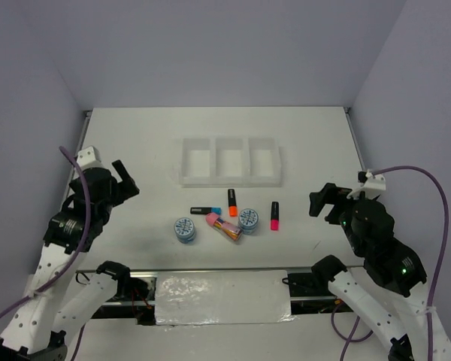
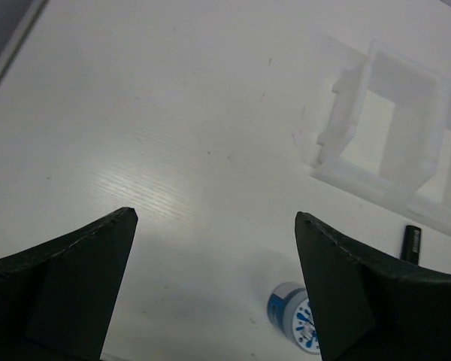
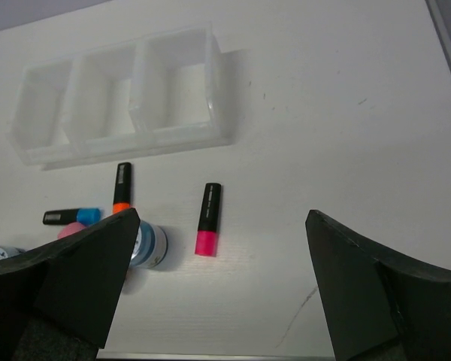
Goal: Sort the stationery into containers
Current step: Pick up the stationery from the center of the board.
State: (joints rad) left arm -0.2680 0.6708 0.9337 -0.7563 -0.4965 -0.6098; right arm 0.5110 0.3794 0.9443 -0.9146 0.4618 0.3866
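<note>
The white three-compartment tray (image 1: 231,180) stands at the table's middle, all compartments empty; it also shows in the right wrist view (image 3: 120,139) and the left wrist view (image 2: 361,180). In front of it lie the blue-capped marker (image 1: 206,210), orange-capped marker (image 1: 232,202), pink-capped marker (image 1: 274,216), two blue-white discs (image 1: 184,229) (image 1: 248,219) and the pink-tipped orange bundle (image 1: 223,227). My left gripper (image 1: 125,179) is open and empty, left of the items. My right gripper (image 1: 325,201) is open and empty, right of the pink-capped marker (image 3: 208,219).
Grey walls close the table at the back and both sides. A raised rail runs along the near edge (image 1: 222,282) between the arm bases. A faint dark scratch marks the table (image 3: 297,327) near the right gripper.
</note>
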